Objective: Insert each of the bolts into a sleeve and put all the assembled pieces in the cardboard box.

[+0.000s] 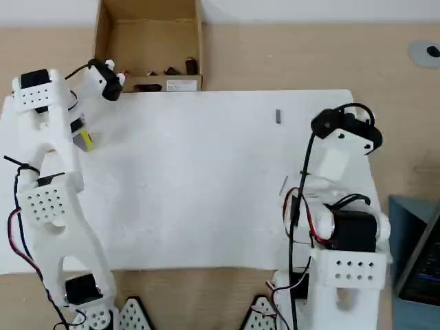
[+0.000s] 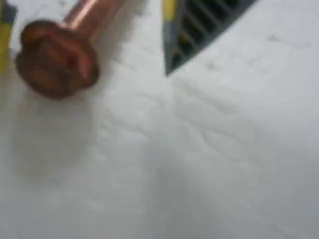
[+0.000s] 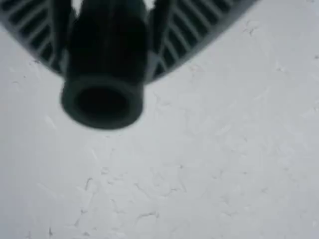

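Observation:
A copper bolt (image 2: pixel 56 60) lies on the white mat, its shaft running between the yellow-tipped fingers (image 2: pixel 199 25) of my left gripper (image 2: pixel 85 55), which is open around it. In the high view that gripper (image 1: pixel 82 139) sits at the mat's left side, below the cardboard box (image 1: pixel 103 41). My right gripper (image 3: pixel 104 69) is shut on a black sleeve (image 3: pixel 102 99), whose open end faces the camera; it hovers over the mat at the right (image 1: pixel 285 187). Another dark sleeve (image 1: pixel 278 116) lies loose on the mat at the back right.
The box stands past the mat's back edge, with a few dark and copper pieces (image 1: pixel 180 69) along its near wall. A laptop (image 1: pixel 419 261) sits at the right edge and a grey disc (image 1: pixel 426 53) at the back right. The white mat (image 1: pixel 185 179) is bare between the arms but for the loose sleeve.

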Motion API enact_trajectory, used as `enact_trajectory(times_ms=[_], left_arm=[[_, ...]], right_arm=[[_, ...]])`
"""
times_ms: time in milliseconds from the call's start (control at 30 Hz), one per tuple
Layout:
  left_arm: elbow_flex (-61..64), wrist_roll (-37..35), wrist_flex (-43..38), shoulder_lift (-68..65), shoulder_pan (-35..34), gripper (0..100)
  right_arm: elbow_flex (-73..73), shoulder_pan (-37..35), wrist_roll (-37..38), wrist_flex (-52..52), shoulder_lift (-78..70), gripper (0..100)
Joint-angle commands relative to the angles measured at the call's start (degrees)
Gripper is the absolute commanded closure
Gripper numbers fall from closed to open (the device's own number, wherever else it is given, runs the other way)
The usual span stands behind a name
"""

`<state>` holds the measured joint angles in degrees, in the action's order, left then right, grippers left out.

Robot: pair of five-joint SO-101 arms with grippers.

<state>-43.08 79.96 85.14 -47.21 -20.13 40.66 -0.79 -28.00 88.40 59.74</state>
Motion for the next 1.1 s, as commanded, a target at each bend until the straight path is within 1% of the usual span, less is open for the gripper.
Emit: enact_trajectory(times_ms=[0,67,233,367,667,800,900,1067], left_arm=[[-2.99,-0.35,0.18,-0.66,0.88,78],[-2.99,-0.26,0.35,-1.54,0.88,80],[-2.90,-0.35,0.53,-1.71,0.79,89],[-2.55,-0.44,0.53,-1.71,0.70,91],[-2.99,-0.70,1.67,-1.71,-1.05,91],[-2.99,-0.35,3.87,-1.27,-1.76,84],[-2.99,-0.26,3.96,-1.19,-2.73,80],[-2.99,-0.18,3.78,-1.45,-3.69,80]], right_arm=[[0.04,-0.57,0.62,-1.41,0.57,98.9],[0.04,-0.57,0.62,-1.41,0.57,98.9],[0.04,-0.57,0.62,-1.41,0.57,98.9],[-0.04,-0.57,0.62,-1.41,0.75,98.9],[-0.13,-0.57,0.62,-0.97,0.75,98.9],[-0.13,-0.57,0.62,-0.97,0.84,98.9],[-0.13,-0.57,0.62,-0.97,0.84,98.9],[-0.13,-0.48,0.53,-0.97,0.84,98.9]])
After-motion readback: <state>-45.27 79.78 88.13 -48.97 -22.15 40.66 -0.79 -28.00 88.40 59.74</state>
